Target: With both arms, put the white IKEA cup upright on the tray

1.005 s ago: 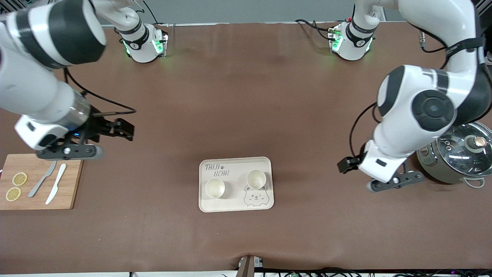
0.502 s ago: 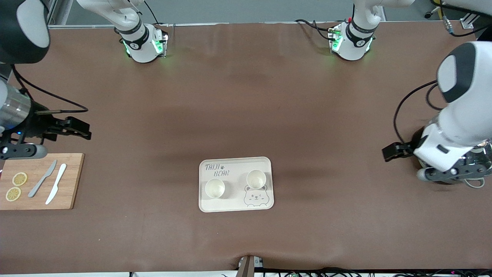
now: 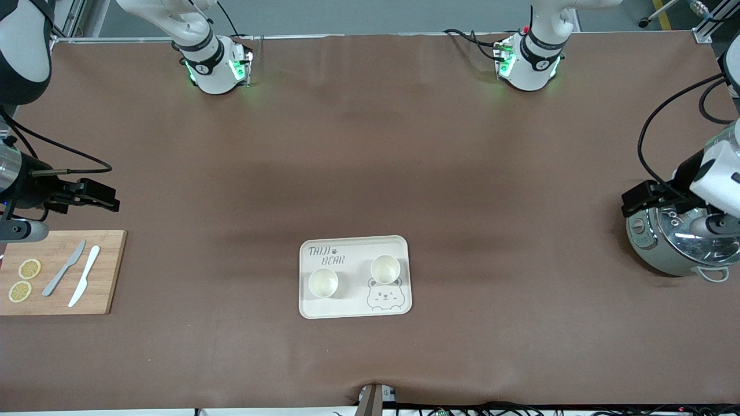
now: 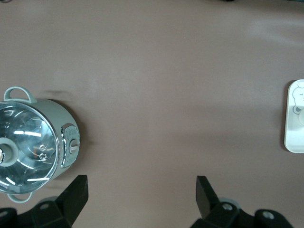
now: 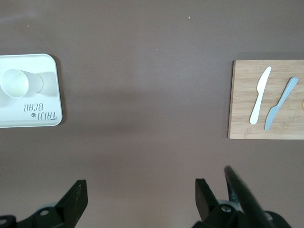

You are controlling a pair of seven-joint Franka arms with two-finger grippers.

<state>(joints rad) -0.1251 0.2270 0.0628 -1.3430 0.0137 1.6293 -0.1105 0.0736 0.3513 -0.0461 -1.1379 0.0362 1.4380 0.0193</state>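
The cream tray [image 3: 359,253] with lettering and a bear drawing lies near the table's middle. Two white cups stand upright on it, one [image 3: 323,282] toward the right arm's end and one [image 3: 385,268] toward the left arm's end. The tray's edge shows in the left wrist view [image 4: 297,137]. The right wrist view shows part of the tray [image 5: 14,116] with one cup [image 5: 16,83]. My right gripper [image 3: 95,195] is open and empty, over bare table beside the cutting board [image 3: 58,289]. My left gripper [image 3: 643,196] is open and empty, beside the pot [image 3: 682,237].
The wooden cutting board [image 5: 266,99] at the right arm's end holds a white knife [image 3: 84,275], a grey knife [image 3: 63,268] and two lemon slices [image 3: 23,280]. A glass-lidded pot [image 4: 28,142] stands at the left arm's end.
Both arms have swung outward away from the tray, the right toward the cutting board's end, the left toward the pot. Both cups and the tray have not moved.
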